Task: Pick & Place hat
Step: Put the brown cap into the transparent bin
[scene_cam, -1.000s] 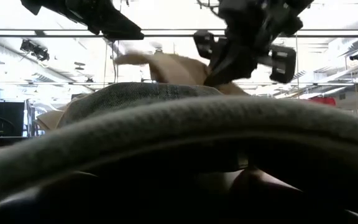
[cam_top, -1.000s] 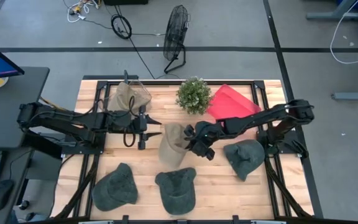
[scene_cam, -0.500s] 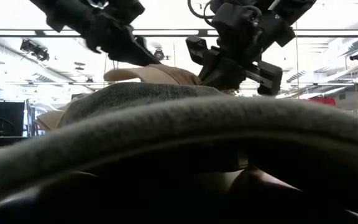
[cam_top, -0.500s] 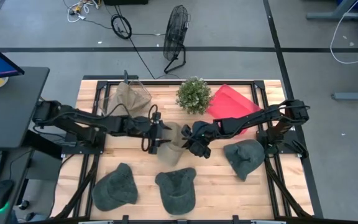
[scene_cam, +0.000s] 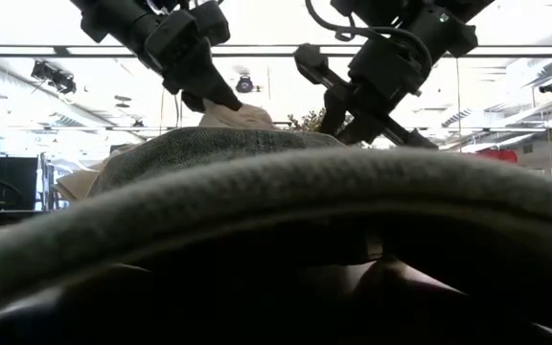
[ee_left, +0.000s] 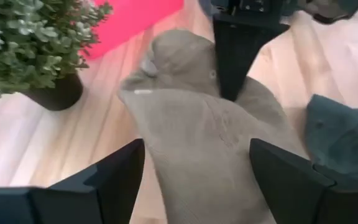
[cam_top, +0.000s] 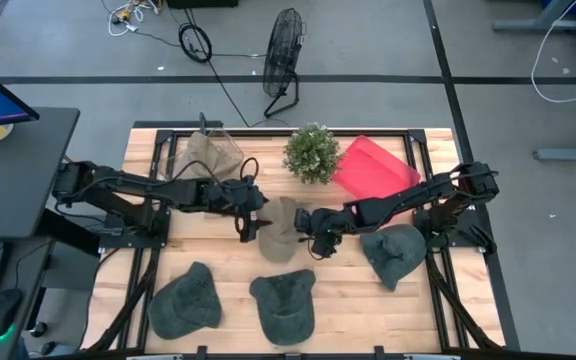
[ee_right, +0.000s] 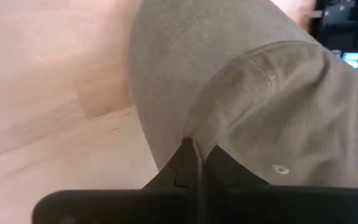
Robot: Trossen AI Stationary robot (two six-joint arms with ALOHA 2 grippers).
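1. Mid-counter [cam_top: 368, 290], the tan hat [cam_top: 280, 228] lies between both arms.
2. Right tool [cam_top: 311, 226] pinches its fabric; left tool [cam_top: 251, 222] straddles it, fingers spread.
3. Soft, light cloth; the stiffer brim probably grips best.

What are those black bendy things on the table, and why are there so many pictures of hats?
Those are two robot arms. One camera looks down from above, one sits low on the table, and one rides on each arm's wrist. On the wooden table lie three grey-green hats, a tan hat at the back, a little plant and a red tray. In the middle is a beige hat. The right gripper pinches its fabric with fingers shut. The left gripper is open, one finger on each side of that hat.
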